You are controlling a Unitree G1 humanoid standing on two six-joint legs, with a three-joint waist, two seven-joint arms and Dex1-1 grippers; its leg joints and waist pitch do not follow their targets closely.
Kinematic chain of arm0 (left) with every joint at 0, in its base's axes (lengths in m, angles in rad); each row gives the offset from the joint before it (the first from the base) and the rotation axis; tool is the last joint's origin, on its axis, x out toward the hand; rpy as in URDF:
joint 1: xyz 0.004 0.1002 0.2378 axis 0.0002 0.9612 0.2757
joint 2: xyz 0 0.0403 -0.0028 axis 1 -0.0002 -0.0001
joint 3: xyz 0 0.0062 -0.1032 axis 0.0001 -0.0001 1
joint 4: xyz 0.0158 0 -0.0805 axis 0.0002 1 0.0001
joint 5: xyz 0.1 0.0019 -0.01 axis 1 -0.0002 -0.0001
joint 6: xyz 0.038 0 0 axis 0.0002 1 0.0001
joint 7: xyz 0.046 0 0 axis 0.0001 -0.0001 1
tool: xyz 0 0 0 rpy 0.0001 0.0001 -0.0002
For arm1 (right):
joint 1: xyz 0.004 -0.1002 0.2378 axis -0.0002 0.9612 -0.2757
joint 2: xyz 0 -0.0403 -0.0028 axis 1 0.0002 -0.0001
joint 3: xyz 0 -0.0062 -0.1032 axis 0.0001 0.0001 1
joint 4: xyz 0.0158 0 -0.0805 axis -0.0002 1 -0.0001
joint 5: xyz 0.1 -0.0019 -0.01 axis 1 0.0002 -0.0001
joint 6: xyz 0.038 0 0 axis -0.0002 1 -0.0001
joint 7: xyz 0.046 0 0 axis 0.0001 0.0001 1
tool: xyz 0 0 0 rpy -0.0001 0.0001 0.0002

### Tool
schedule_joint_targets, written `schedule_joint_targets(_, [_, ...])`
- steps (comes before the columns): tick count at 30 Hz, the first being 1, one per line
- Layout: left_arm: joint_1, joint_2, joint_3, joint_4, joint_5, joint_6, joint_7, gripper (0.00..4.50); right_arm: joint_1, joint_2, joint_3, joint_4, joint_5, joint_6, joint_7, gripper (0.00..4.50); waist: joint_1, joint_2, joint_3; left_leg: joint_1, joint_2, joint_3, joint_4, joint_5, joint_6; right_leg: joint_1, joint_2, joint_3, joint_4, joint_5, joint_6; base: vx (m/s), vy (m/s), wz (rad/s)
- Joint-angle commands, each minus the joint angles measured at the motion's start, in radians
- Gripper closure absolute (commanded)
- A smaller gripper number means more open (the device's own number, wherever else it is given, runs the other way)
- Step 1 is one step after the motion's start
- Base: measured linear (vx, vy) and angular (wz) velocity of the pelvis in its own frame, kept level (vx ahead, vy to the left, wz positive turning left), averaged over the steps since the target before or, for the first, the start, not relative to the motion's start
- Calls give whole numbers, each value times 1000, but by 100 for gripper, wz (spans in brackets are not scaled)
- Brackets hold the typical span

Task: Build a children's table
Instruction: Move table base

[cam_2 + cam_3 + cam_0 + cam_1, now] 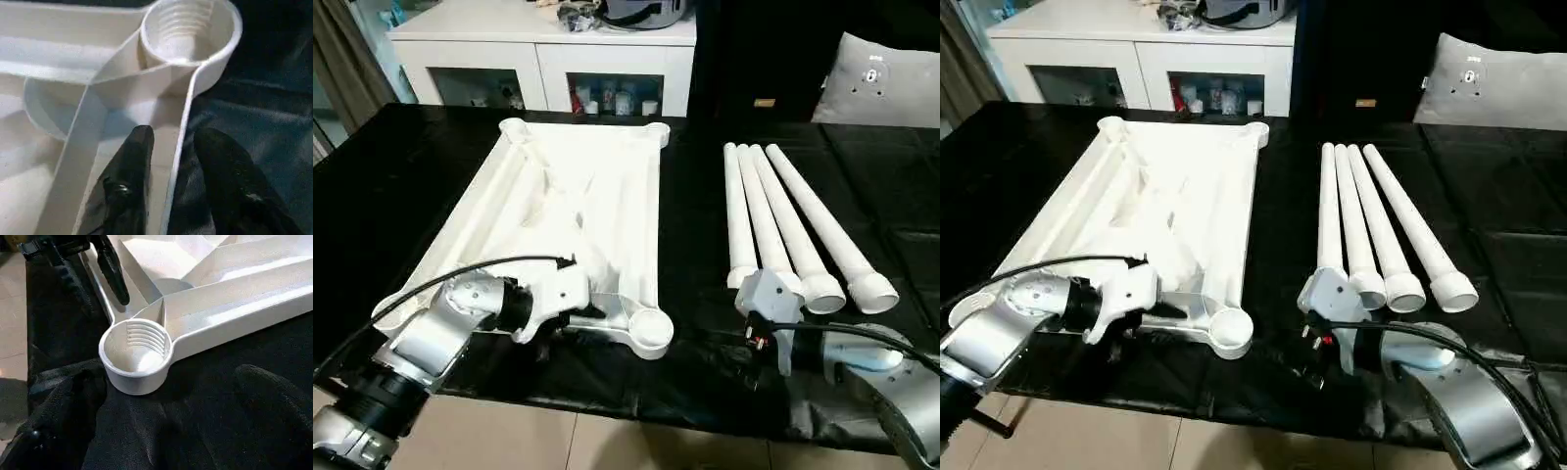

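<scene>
The children's table top [578, 206] lies upside down on the black cloth, ribbed underside up, with round sockets at its corners. My left gripper [173, 139] is at the top's near edge, beside the near right corner socket [188, 29]. It is open, one finger inside the thin rim and one outside, with small gaps on both sides. Several white legs [783, 225] lie side by side to the right of the top. My right gripper [161, 382] hovers low over the cloth in front of the legs, open wide and empty, facing that same socket [137, 350].
A black cloth [705, 255] covers the whole work surface, and its near edge drops to the tan floor [558, 441]. A white cabinet with glass doors [548, 59] stands behind, and a grey cushion [881, 83] sits at the far right. Black cables run along both forearms.
</scene>
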Motion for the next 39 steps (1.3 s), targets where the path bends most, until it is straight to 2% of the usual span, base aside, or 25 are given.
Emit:
schedule_joint_targets(1, [-25, 5, -3, 27, 37, -24, 17, 313, 2, -4, 7, -39, -6, 7, -7, 0, -2, -4, -54, -22, 51, -2, -85, -79, 47, 65, -56, 45, -71, -206, -217, 0, 0, 0])
schedule_joint_targets(2, [-27, 5, -4, 36, 42, -30, 20, 331, 0, 0, 6, -37, -9, 8, -12, 0, -2, -5, -54, -23, 51, -3, -85, -70, 47, 66, -57, 45, -70, -195, -219, 0, 0, 0])
schedule_joint_targets(3, [-27, 3, -2, 40, 44, -33, 25, 339, -1, 4, 6, -36, -9, 11, -15, 0, -1, 0, -55, -22, 52, -3, -85, -68, 45, 65, -58, 45, -69, -190, -222, 0, 0, 0])
schedule_joint_targets(4, [-26, 1, 0, 43, 43, -35, 27, 339, -2, 6, 6, -36, -8, 14, -17, 0, -1, -3, -54, -22, 53, -2, -86, -77, 43, 64, -57, 45, -70, -192, -225, 0, 0, 0])
schedule_joint_targets(6, [-29, -2, 1, 55, 45, -44, 26, 366, -3, 9, 10, -35, -12, 11, -22, 0, -1, -3, -52, -21, 52, -1, -87, -103, 38, 63, -58, 46, -73, -226, -224, 0, 0, 0])
schedule_joint_targets(7, [-30, -3, 1, 63, 48, -49, 24, 384, -4, 12, 12, -36, -13, 11, -26, 0, -1, -2, -51, -21, 53, -1, -89, -118, 35, 62, -57, 46, -76, -249, -220, 0, 0, 0])
schedule_joint_targets(10, [-33, -7, 1, 80, 58, -62, 18, 400, -7, 18, 15, -38, -14, 16, -32, 0, -2, 0, -48, -19, 53, -1, -92, -154, 28, 59, -57, 46, -81, -302, -204, 0, 0, 0])
schedule_joint_targets(12, [-32, -8, 2, 81, 58, -63, 15, 412, -8, 20, 15, -39, -15, 18, -33, 0, -2, -1, -48, -20, 53, -2, -93, -160, 24, 59, -58, 46, -82, -324, -192, 0, 0, 0])
schedule_joint_targets(13, [-32, -13, 4, 82, 55, -61, 14, 419, -9, 23, 14, -41, -10, 22, -34, 0, -3, -3, -49, -24, 54, -5, -94, -150, 22, 63, -59, 46, -80, -313, -189, 0, 0, 0])
schedule_joint_targets(16, [-33, -48, 19, 68, 36, -35, 41, 434, -18, 32, 7, -36, -4, 26, -41, 0, -9, -3, -52, -25, 54, -4, -91, -127, 24, 64, -60, 46, -77, -269, -200, 0, 0, 0])
schedule_joint_targets(17, [-34, -68, 27, 64, 31, -20, 66, 440, -25, 36, 4, -27, -10, 28, -52, 0, -11, -7, -53, -27, 53, -4, -89, -106, 27, 66, -59, 45, -74, -238, -210, 0, 0, 0])
schedule_joint_targets(19, [-37, -92, 34, 60, 29, -8, 96, 449, -33, 42, -1, -18, -10, 37, -60, 0, -17, -8, -56, -30, 49, -3, -84, -63, 38, 71, -58, 44, -69, -184, -229, 0, 0, 0])
schedule_joint_targets(24, [-44, -114, 36, 56, 33, -9, 111, 449, -49, 60, -13, -3, -14, 57, -90, 0, -18, -8, -56, -29, 50, 0, -82, -43, 54, 69, -58, 44, -71, -170, -241, 0, 0, 0])
schedule_joint_targets(25, [-46, -129, 39, 51, 30, -3, 106, 449, -67, 87, -36, 18, -16, 68, -129, 0, -18, -9, -55, -28, 51, 1, -83, -49, 53, 68, -57, 43, -71, -182, -241, 0, 0, 0])
schedule_joint_targets(27, [-43, -132, 39, 44, 25, 0, 99, 449, -76, 97, -46, 23, -10, 71, -138, 0, -18, -7, -54, -25, 51, 2, -84, -65, 46, 65, -57, 42, -74, -210, -238, 0, 0, 0])
schedule_joint_targets(31, [-30, -122, 38, 12, 40, -7, 107, 449, -116, 151, -77, 19, -10, 72, -212, 0, -18, -6, -55, -26, 52, 1, -86, -52, 37, 65, -57, 43, -68, -176, -236, 0, 0, 0])
schedule_joint_targets(32, [-29, -124, 45, 11, 33, -8, 108, 405, -127, 166, -87, 19, -6, 80, -231, 0, -18, -7, -56, -25, 52, 1, -86, -47, 36, 66, -56, 42, -67, -170, -236, 0, 0, 0])
schedule_joint_targets(33, [-26, -123, 53, 2, 21, 2, 106, 405, -146, 191, -100, 17, 0, 118, -265, 0, -18, -5, -55, -24, 51, 2, -85, -41, 35, 66, -56, 43, -66, -157, -242, 0, 0, 0])
schedule_joint_targets(34, [-26, -123, 53, 2, 21, 2, 106, 393, -146, 191, -100, 17, 0, 118, -265, 0, -18, -4, -56, -25, 51, 2, -86, -37, 33, 66, -56, 43, -65, -154, -243, 0, 0, 0])
schedule_joint_targets(35, [-21, -120, 64, -16, 3, 18, 101, 393, -172, 217, -112, 20, 1, 164, -303, 0, -17, -6, -57, -22, 53, 2, -85, -37, 29, 66, -56, 43, -64, -146, -245, 0, 0, 0])
schedule_joint_targets(36, [-19, -119, 67, -21, -2, 23, 100, 377, -180, 225, -116, 21, 1, 177, -315, 0, -19, -4, -55, -23, 52, 1, -87, -36, 26, 66, -56, 43, -62, -142, -252, 0, 0, 0])
schedule_joint_targets(37, [-15, -113, 88, -57, -29, 51, 97, 364, -254, 240, -92, 33, -53, 335, -377, 0, -18, -2, -55, -21, 52, 2, -87, -44, 22, 64, -56, 42, -64, -149, -251, 0, 0, 0])
schedule_joint_targets(38, [-13, -110, 99, -77, -41, 67, 96, 356, -289, 245, -84, 41, -67, 402, -396, 0, -24, -3, -53, -21, 49, 0, -88, -39, 10, 66, -49, 41, -59, -149, -253, 0, 0, 0])
schedule_joint_targets(39, [-9, -103, 115, -107, -60, 91, 90, 352, -329, 263, -94, 58, -55, 461, -409, 0, -27, -4, -52, -18, 44, 3, -87, -62, -6, 65, -51, 42, -64, -200, -244, 0, 0, 0])
